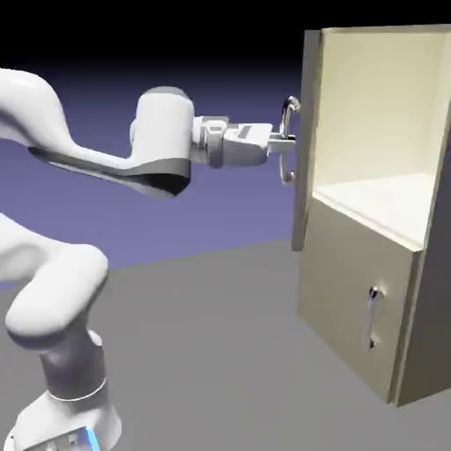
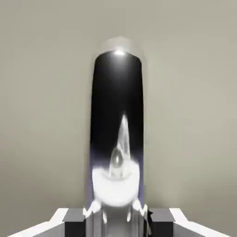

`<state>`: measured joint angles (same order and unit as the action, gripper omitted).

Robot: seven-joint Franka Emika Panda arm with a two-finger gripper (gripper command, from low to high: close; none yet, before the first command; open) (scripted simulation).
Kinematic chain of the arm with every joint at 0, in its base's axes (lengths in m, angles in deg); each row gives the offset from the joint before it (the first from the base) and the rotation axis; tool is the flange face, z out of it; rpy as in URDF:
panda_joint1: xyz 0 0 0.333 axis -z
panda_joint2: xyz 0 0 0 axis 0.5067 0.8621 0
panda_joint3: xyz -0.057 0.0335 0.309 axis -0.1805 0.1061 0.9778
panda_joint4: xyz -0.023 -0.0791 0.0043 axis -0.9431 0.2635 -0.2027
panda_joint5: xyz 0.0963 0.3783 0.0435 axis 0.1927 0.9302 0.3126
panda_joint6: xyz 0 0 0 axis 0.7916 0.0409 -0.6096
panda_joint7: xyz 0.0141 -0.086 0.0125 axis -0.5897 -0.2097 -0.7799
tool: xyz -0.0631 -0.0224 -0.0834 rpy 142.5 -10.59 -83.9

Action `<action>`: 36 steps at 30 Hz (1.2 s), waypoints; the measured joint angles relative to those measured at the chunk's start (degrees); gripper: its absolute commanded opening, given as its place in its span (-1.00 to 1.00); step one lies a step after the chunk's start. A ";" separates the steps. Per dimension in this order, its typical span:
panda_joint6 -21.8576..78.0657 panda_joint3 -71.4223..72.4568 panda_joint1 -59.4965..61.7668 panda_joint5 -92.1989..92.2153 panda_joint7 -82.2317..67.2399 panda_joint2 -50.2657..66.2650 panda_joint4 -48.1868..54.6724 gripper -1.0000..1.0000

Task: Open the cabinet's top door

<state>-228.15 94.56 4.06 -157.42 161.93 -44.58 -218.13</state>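
Two-finger gripper (image 1: 284, 146) clamped tight on curved glossy silver bar handle (image 1: 290, 141); flat matte beige top door (image 1: 307, 132) just beyond fingertips, swung open; tall boxy cabinet (image 1: 352, 264), cream interior exposed.

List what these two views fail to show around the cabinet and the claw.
- Exterior view: the cabinet is cut off by the right edge; its right side is only partly seen.
- Exterior view: the top door shows edge-on, so its front face is hidden.
- Hand view: the handle fills the middle, covering the claw fingertips' contact; its lower end runs off the bottom.
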 measured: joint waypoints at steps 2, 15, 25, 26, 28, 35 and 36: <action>-2.90 2.40 4.16 3.79 -1.41 -2.48 -0.60 -1.00; 13.93 7.17 -5.64 34.38 -26.56 -11.40 -8.05 -1.00; 38.85 19.10 -13.64 52.57 -33.24 -14.83 -5.02 -1.00; 40.91 20.54 -13.79 54.09 -33.58 -14.79 -4.21 -1.00; 46.38 23.63 -13.82 57.05 -34.06 -14.69 -2.17 -1.00; 63.76 34.66 -9.60 65.97 -35.37 -13.20 8.16 -1.00; 66.25 36.22 -8.48 67.07 -35.56 -12.95 10.04 -1.00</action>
<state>-161.90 130.78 -4.41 -90.36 126.37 -57.53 -208.09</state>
